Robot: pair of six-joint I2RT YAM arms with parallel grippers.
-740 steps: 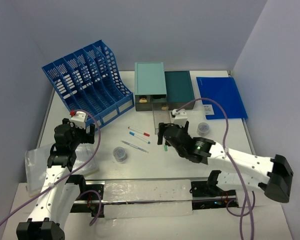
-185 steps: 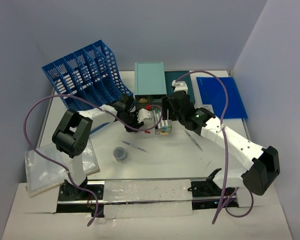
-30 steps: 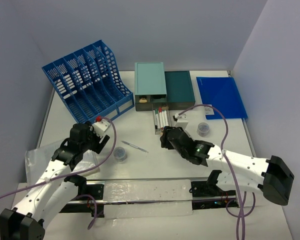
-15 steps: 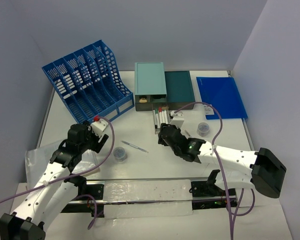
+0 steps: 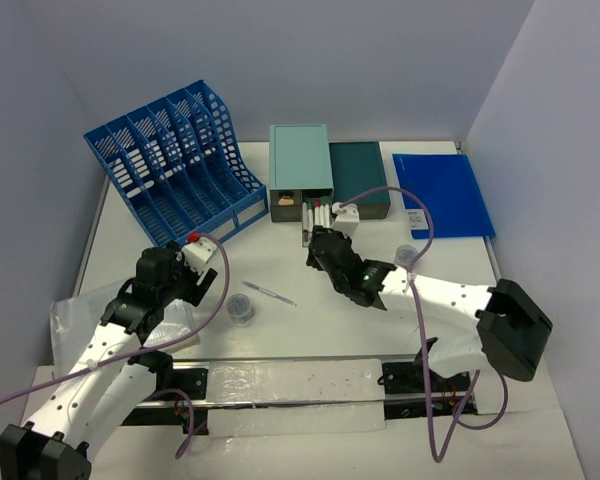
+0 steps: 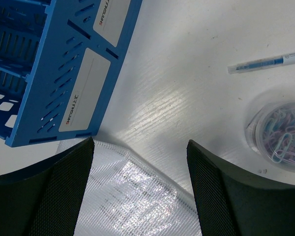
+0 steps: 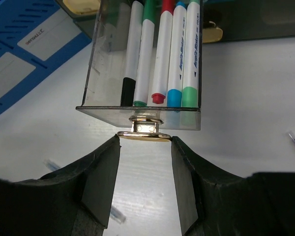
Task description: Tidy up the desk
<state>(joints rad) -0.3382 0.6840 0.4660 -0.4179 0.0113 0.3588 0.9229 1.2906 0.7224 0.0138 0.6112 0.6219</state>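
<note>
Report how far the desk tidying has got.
Done: five markers lie in the clear drawer. In hand: the right gripper brackets that drawer's brass handle; the drawer sticks out from the teal drawer boxes. Left: a pen, a paper-clip tub and another small tub sit loose on the desk, a clear pouch below the open left gripper.

Blue slotted plastic file rack [image 5: 170,165] stands left of two teal drawer boxes [image 5: 300,160]. Clear plastic drawer [image 7: 96,73] holds five markers [image 7: 160,59]. Round clear tub of paper clips [image 5: 240,308] lies near thin pen [image 5: 270,293].
</note>
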